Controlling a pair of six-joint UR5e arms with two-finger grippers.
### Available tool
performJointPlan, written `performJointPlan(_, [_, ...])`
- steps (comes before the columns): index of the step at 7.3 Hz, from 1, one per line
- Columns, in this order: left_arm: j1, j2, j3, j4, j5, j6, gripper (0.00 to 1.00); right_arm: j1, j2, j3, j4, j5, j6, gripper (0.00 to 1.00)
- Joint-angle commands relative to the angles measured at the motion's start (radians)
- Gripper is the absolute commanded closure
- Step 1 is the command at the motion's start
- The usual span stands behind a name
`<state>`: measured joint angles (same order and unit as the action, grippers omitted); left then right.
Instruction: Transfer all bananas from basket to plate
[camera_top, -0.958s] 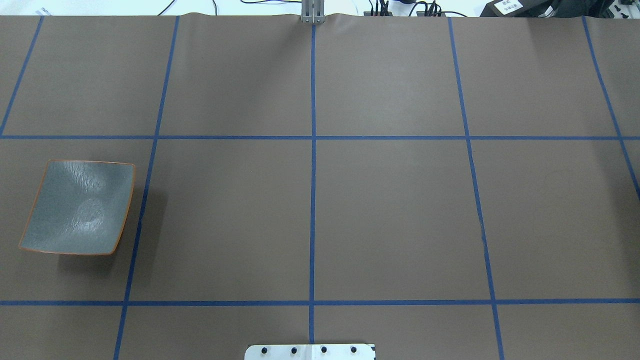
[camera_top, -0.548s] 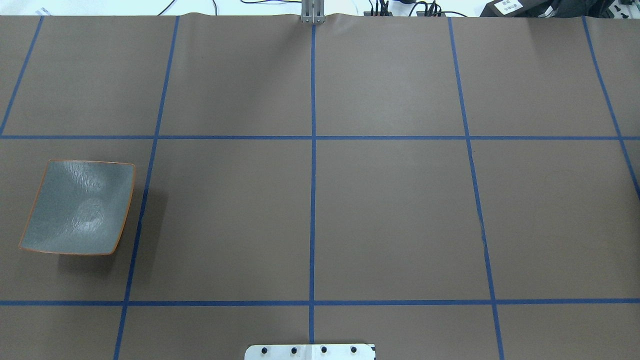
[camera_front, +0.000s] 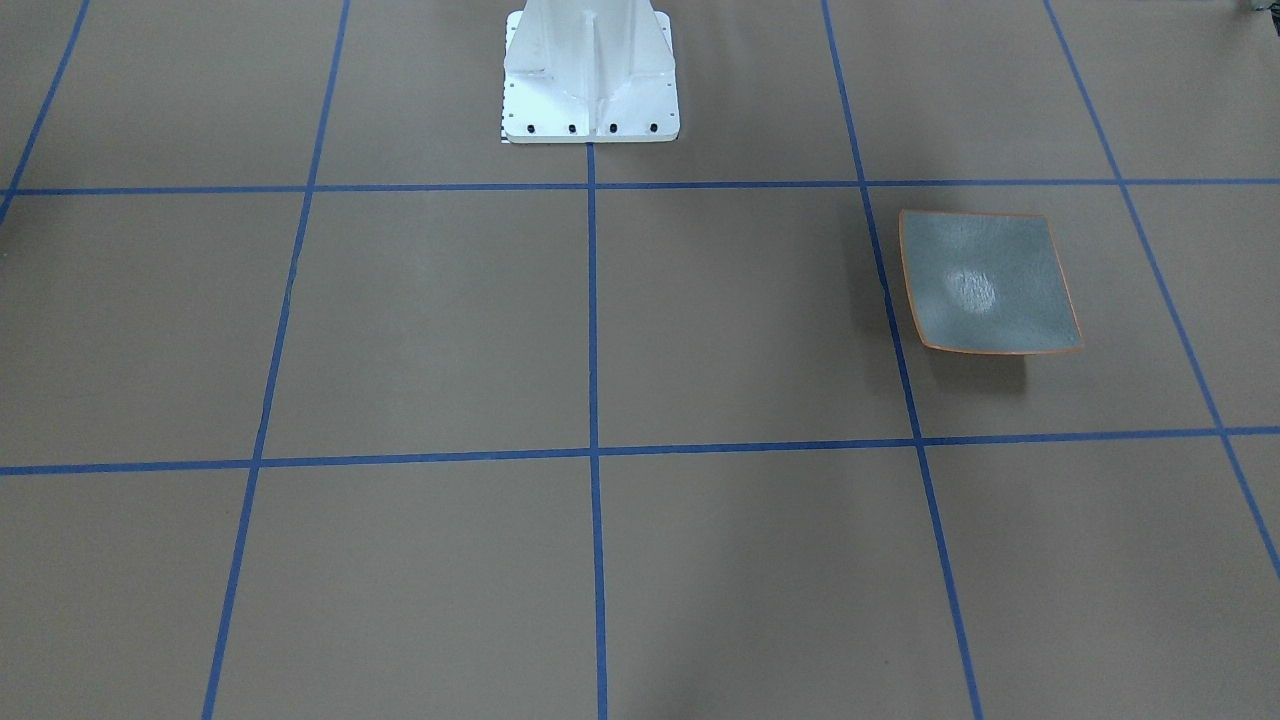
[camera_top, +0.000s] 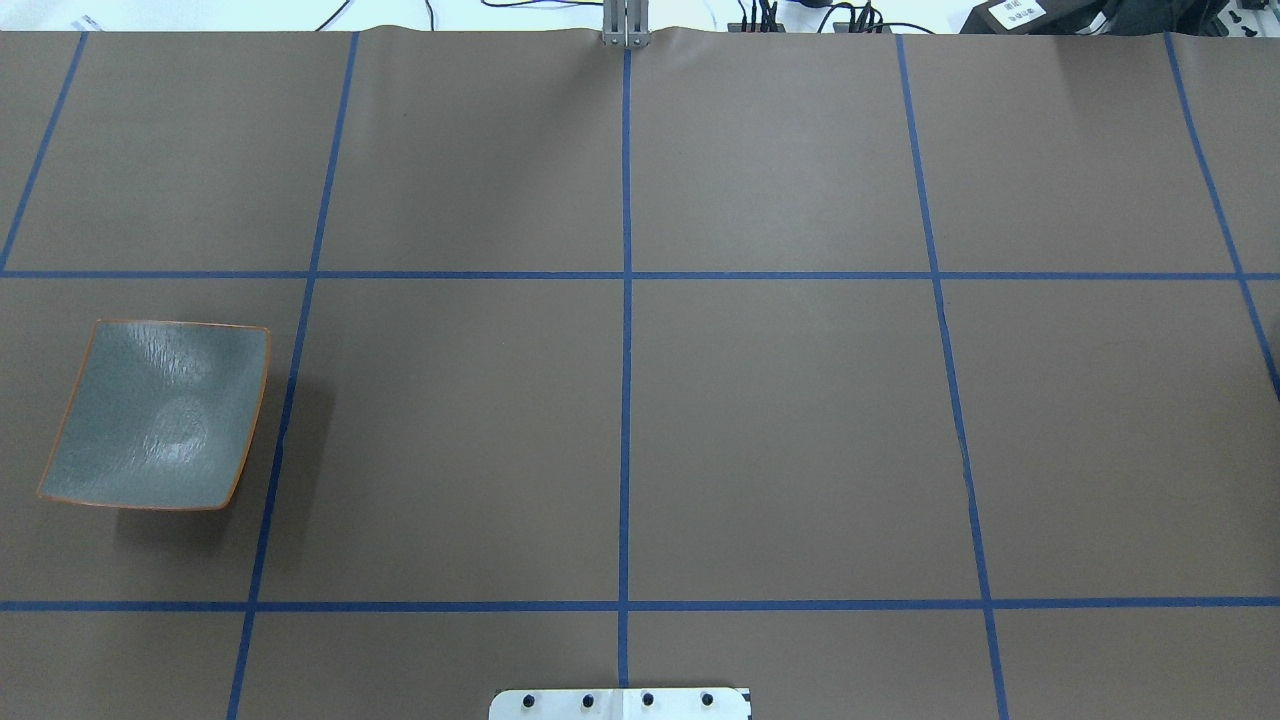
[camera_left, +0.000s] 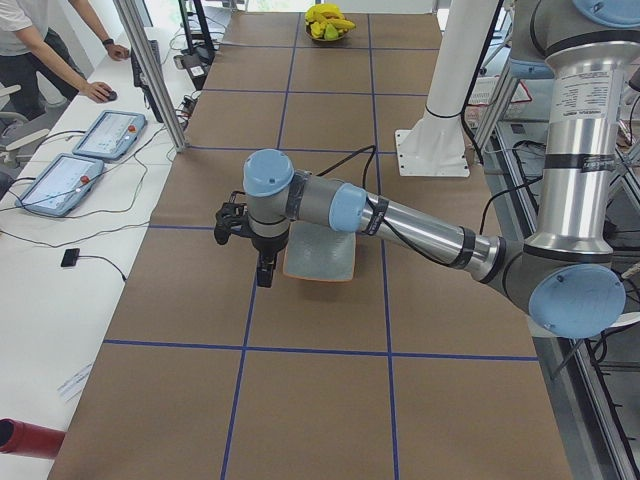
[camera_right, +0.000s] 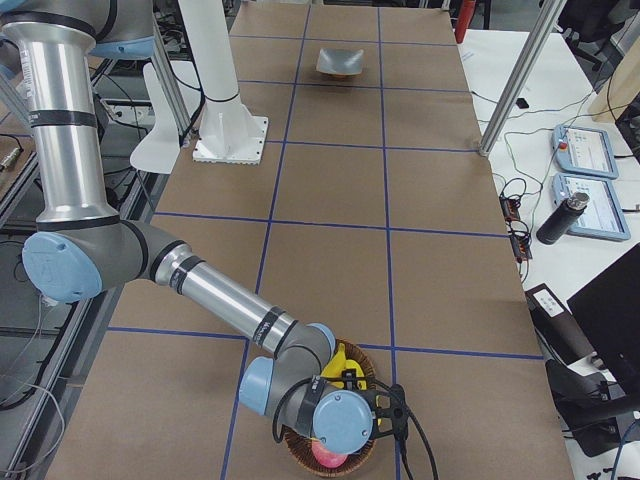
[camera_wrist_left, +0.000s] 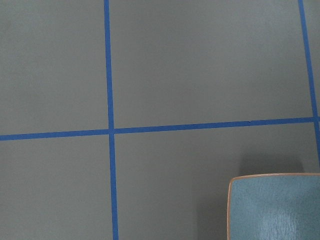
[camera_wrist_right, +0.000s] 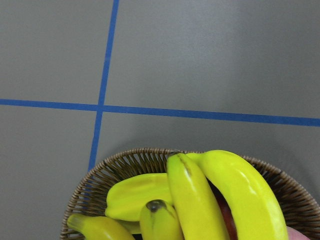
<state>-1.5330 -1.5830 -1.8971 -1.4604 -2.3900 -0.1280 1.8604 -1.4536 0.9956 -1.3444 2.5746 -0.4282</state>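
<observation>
Yellow bananas (camera_wrist_right: 200, 195) are lying heaped in the wicker basket (camera_wrist_right: 125, 161), close under my right fingers (camera_right: 392, 425), which are hanging over it at one end of the desk (camera_top: 780, 420). A pink thing (camera_right: 326, 455) is sitting among them. My left fingers (camera_left: 264, 272) are pointing down over bare desk, with the plate (camera_top: 155, 415) lying just beside them, well apart from the basket. Both pairs of fingers are wide open.
</observation>
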Motion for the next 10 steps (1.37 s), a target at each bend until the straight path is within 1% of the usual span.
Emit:
performJointPlan(1, [-0.001,0.000,0.000,-0.001,-0.002,-0.002,0.00,0.019,0.032,-0.101,-0.001,-0.002,-0.050,0.08])
performJointPlan(3, [-0.001,0.000,-0.008,-0.001,-0.002,-0.002,0.00,0.019,0.035,-0.133,0.001,0.002,-0.056,0.09])
performJointPlan(6, [-0.001,-0.005,-0.007,-0.001,-0.002,-0.004,0.00,0.019,0.032,-0.150,0.001,-0.004,-0.109,0.12])
performJointPlan(7, [0.001,-0.006,-0.002,-0.001,-0.002,-0.002,0.01,0.019,0.033,-0.166,0.001,-0.004,-0.154,0.13])
performJointPlan(9, [-0.001,-0.006,-0.002,-0.001,-0.003,-0.002,0.00,0.019,0.033,-0.178,0.001,-0.005,-0.173,0.15])
performJointPlan(10, [-0.001,-0.006,-0.005,-0.001,-0.003,-0.004,0.00,0.019,0.035,-0.178,0.001,-0.004,-0.172,0.19])
